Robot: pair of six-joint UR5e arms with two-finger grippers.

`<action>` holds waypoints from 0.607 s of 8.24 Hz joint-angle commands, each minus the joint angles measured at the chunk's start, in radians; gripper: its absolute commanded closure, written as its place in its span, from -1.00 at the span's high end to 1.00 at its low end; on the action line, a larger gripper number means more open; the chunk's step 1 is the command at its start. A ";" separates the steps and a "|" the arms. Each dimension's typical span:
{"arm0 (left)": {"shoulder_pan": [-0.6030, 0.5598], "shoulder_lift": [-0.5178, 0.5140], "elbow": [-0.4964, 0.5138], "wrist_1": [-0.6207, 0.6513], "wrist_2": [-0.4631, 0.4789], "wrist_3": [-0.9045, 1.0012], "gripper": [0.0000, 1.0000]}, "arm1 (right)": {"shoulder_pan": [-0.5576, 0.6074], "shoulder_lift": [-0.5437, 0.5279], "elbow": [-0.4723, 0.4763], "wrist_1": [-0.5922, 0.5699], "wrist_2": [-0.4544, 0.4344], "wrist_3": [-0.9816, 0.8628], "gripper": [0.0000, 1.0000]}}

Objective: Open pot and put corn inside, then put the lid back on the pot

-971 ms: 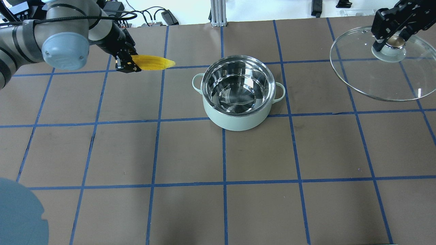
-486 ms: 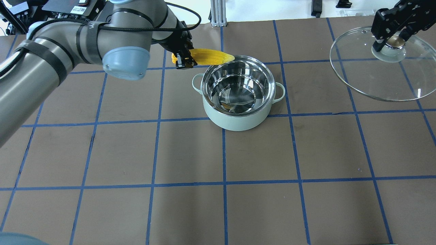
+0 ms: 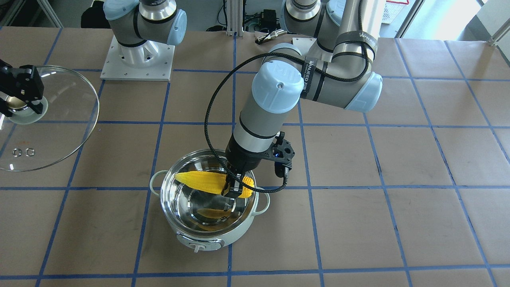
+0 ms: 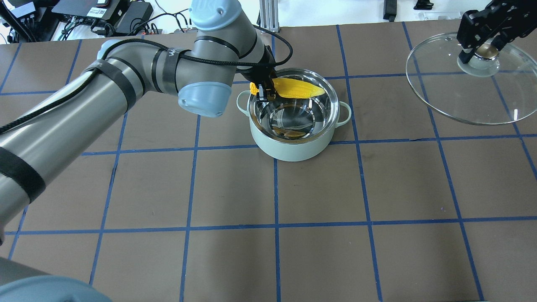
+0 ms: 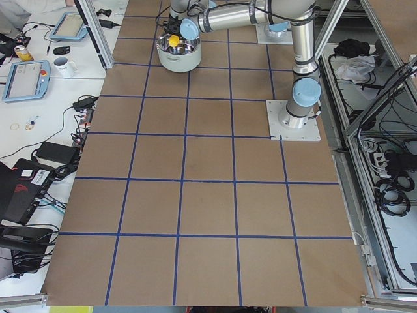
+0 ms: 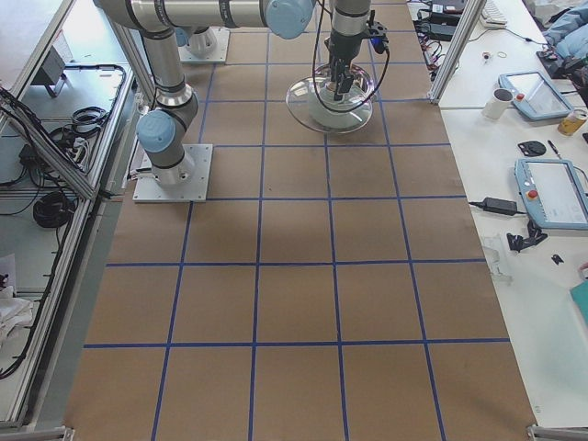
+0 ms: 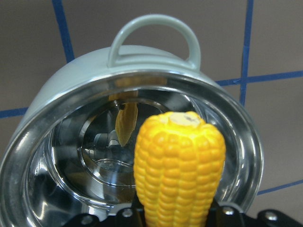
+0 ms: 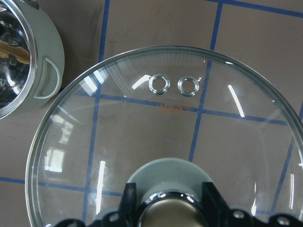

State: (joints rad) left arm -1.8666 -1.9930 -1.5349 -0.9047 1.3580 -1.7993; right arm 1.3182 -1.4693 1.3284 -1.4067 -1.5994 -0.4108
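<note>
- So your left gripper (image 4: 264, 91) was clamped on the thick end of the corn (image 4: 298, 89), cob level above the open pot (image 4: 293, 152), tip pointing right.
- And your right gripper (image 4: 482, 48) pinched the lid (image 4: 470, 98) by its knob, well aside.

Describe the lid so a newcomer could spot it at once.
Find the mint pot mid-table, then look far toward the robot's right. There jaws grip the lid by its knob: a wide clear glass disc, the only see-through thing on the brown grid.

Lettering on cable strap (image 3: 358, 36) is unreadable.
</note>
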 commanded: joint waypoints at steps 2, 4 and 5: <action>-0.029 -0.073 -0.001 0.072 -0.002 -0.014 -0.90 | 0.001 -0.002 0.000 0.000 -0.001 0.001 -0.84; -0.028 -0.072 -0.001 0.072 0.009 -0.006 0.45 | 0.003 -0.002 0.000 0.000 0.002 0.004 -0.84; -0.028 -0.070 -0.001 0.070 0.013 -0.014 0.86 | 0.004 -0.002 0.000 0.000 0.004 0.007 -0.84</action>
State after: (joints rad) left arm -1.8943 -2.0635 -1.5355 -0.8345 1.3626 -1.8080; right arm 1.3205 -1.4709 1.3284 -1.4066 -1.5980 -0.4080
